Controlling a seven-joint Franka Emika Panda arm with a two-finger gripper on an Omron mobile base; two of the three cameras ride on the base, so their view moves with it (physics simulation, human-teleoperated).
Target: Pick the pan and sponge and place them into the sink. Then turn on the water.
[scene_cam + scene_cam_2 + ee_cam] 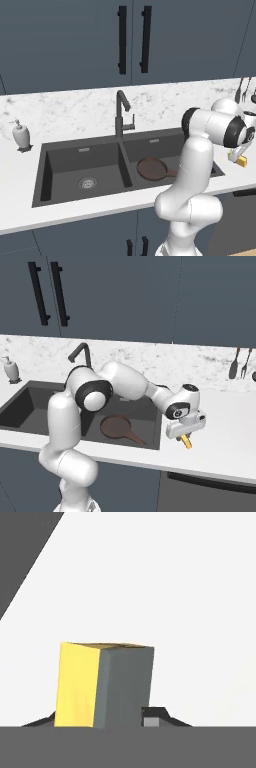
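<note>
Looking at the big dark sink [60, 165], we are seeing two tubs, and the brown pan [151, 169] is lying flat in the right tub, handle pointing to the right. The tall dark tap [121, 112] is standing behind the tubs. Our gripper [186, 438] is hanging over the white counter [225, 436], right of the sink. Its fingers are squeezing together on the little yellow sponge [102, 684], which has a grey side.

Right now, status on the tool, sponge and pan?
Tool shut on sponge, low over counter right of sink. Pan already in right basin. Faucet dry. Path clear.
</note>
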